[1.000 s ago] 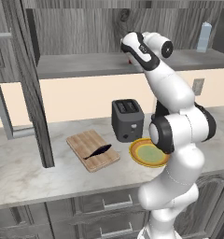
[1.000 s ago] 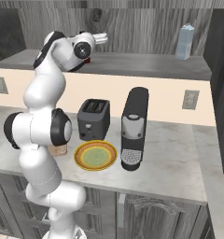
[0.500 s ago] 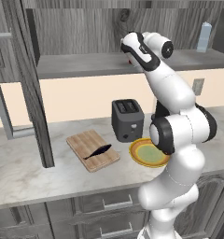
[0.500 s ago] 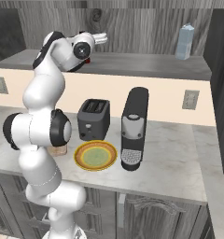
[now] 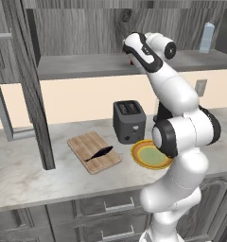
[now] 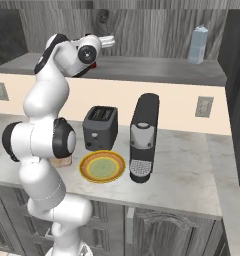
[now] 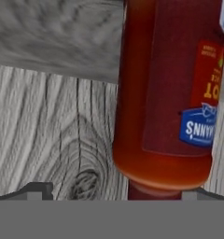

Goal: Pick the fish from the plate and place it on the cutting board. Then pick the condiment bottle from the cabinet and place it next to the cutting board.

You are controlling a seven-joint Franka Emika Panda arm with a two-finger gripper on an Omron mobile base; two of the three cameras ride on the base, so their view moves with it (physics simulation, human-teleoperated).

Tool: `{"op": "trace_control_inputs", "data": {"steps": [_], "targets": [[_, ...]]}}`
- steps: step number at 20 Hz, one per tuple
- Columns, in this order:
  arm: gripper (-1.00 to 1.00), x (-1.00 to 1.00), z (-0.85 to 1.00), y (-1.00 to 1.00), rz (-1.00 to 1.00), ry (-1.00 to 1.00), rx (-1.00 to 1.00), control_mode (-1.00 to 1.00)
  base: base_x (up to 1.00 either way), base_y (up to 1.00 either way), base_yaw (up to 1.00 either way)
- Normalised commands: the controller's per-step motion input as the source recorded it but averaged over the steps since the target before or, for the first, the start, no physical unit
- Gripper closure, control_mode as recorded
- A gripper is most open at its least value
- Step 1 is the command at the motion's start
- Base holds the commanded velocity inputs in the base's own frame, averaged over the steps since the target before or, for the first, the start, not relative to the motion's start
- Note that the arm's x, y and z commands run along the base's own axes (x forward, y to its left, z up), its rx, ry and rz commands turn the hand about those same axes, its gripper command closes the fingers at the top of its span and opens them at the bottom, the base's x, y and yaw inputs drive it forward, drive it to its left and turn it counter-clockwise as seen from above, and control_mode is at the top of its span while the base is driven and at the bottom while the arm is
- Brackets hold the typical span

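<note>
glossy red condiment bottle (image 7: 167, 93), grey wood-grain cabinet (image 7: 53, 135), wooden cutting board (image 5: 94, 151)

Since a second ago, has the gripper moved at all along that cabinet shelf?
No. In the right base view the gripper sits at the same spot above the shelf of the cabinet, level with the pale bottle, as before.

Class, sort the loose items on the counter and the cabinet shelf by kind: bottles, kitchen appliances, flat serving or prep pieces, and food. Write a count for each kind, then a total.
Bottles: 2, condiment bottle, pale bottle
Appliances: 2, toaster, coffee machine
Flat pieces: 2, plate, cutting board
Food: 1, fish
Total: 7
</note>
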Motion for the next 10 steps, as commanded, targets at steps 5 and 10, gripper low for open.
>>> {"op": "trace_control_inputs", "data": {"steps": [5,10], "targets": [[-1.0,-0.02,0.0,0.0,0.0,0.0,0.0,-1.0,0.0,0.0,0.0],[-1.0,-0.01,0.0,0.0,0.0,0.0,0.0,-1.0,0.0,0.0,0.0]]}}
